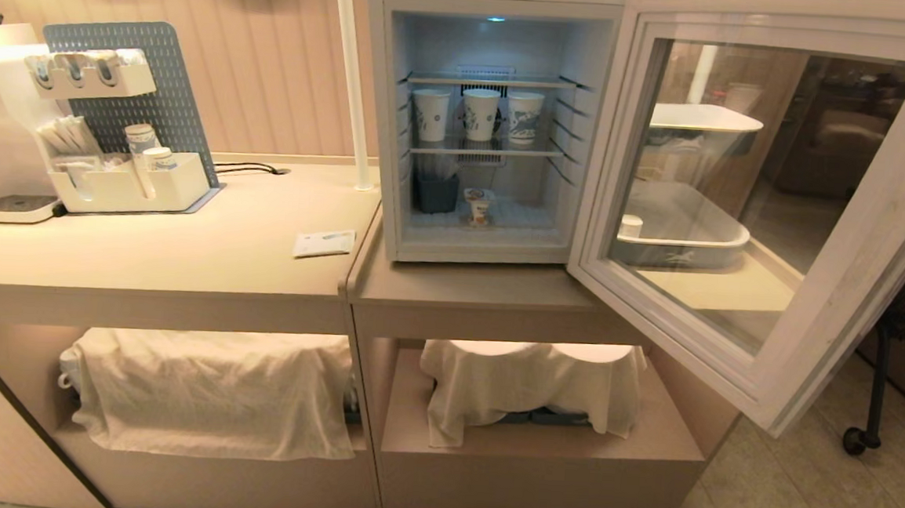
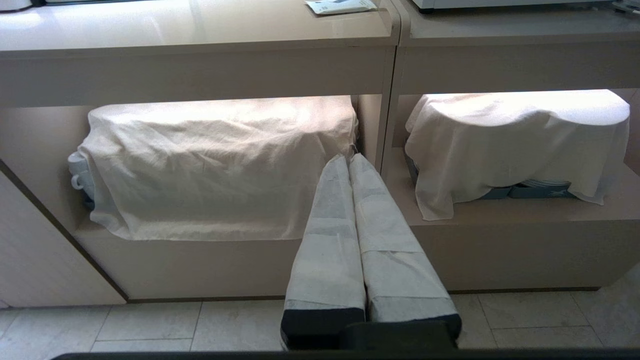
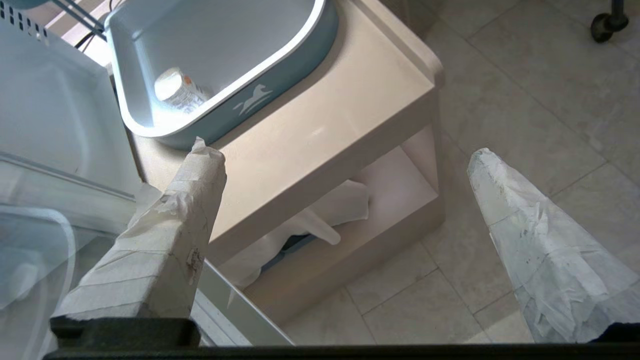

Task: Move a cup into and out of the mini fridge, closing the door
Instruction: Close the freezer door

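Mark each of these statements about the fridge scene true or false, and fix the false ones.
1. The door of the mini fridge stands open. True.
2. The cup sits on the fridge's top shelf. False: it stands on the fridge floor.
3. Three paper cups stand on a wire shelf. True.
4. The right gripper is shut on the cup. False: it is open and empty.
5. The left gripper is shut. True.
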